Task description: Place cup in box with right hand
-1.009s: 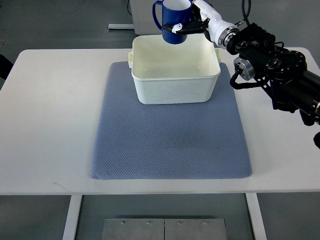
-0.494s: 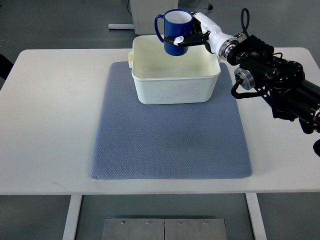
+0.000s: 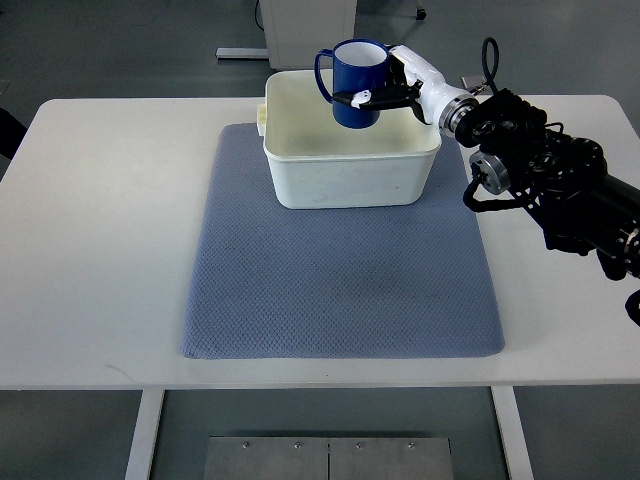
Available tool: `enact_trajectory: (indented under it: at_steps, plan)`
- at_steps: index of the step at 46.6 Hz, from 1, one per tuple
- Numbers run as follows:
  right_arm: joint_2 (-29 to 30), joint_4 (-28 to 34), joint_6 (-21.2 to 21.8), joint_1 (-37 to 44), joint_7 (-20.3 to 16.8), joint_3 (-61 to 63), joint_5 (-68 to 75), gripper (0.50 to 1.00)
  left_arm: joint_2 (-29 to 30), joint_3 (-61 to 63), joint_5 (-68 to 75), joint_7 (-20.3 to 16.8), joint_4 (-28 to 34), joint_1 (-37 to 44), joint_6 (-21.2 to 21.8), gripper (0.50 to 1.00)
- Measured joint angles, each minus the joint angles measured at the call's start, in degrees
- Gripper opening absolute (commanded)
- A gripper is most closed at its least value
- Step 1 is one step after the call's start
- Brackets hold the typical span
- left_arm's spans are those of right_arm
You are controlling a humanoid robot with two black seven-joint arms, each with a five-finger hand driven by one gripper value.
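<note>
White table (image 3: pixel 100 250) spanning the view, bare at the 9 o'clock side. Grey-blue mat (image 3: pixel 340 290) laid flat on it, filling the centre and reaching toward 6 o'clock. White box (image 3: pixel 350 160) seated on the far part of the mat, toward 12 o'clock from the mat's middle, open side up, interior pale and unoccupied on the left half. Blue cup (image 3: pixel 357 85) held upright over the box's far middle portion, at about 12 o'clock from the box's centre, white interior visible, handle pointing toward 9 o'clock (whether the base touches the box floor cannot be told). Right hand (image 3: pixel 395 90) clasped around the cup from the 3 o'clock side, black fingers (image 3: pixel 365 98) wrapped across the cup's near wall. Black forearm and joints (image 3: pixel 550 180) trailing off toward 4 o'clock, above the table's right edge. Metal plate (image 3: pixel 328 458) under the table at 6 o'clock.
</note>
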Motion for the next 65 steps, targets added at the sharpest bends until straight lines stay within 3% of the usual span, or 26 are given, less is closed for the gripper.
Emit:
enact_trajectory:
  at_steps: [9,10,13,14,15,65]
  plan:
    - [0.0,-0.03,-0.6,-0.06,0.1,0.27,0.0,0.5,0.0,0.0,0.0,0.0,0.02,0.0,0.0,1.0]
    - [0.0,-0.04,-0.7,-0.06,0.1,0.32,0.0,0.574,0.0,0.0,0.0,0.0,0.01,0.0,0.0,1.0]
    - [0.0,-0.07,-0.91,-0.16,0.05,0.43,0.04,0.863,0.0,0.0,0.0,0.01,0.0,0.0,0.0,1.0]
    - [0.0,-0.07,-0.93,-0.16,-0.02,0.49,0.05,0.94,0.0,0.0,0.0,0.01,0.01,0.0,0.0,1.0]
    - [0.0,-0.08,-1.0,-0.16,-0.07,0.68,0.06,0.987,0.0,0.0,0.0,0.01,0.01,0.0,0.0,1.0]
    - [-0.01,-0.08,-1.31,-0.34,-0.13,2.48,-0.09,1.0,0.0,0.0,0.0,0.01,0.02,0.0,0.0,1.0]
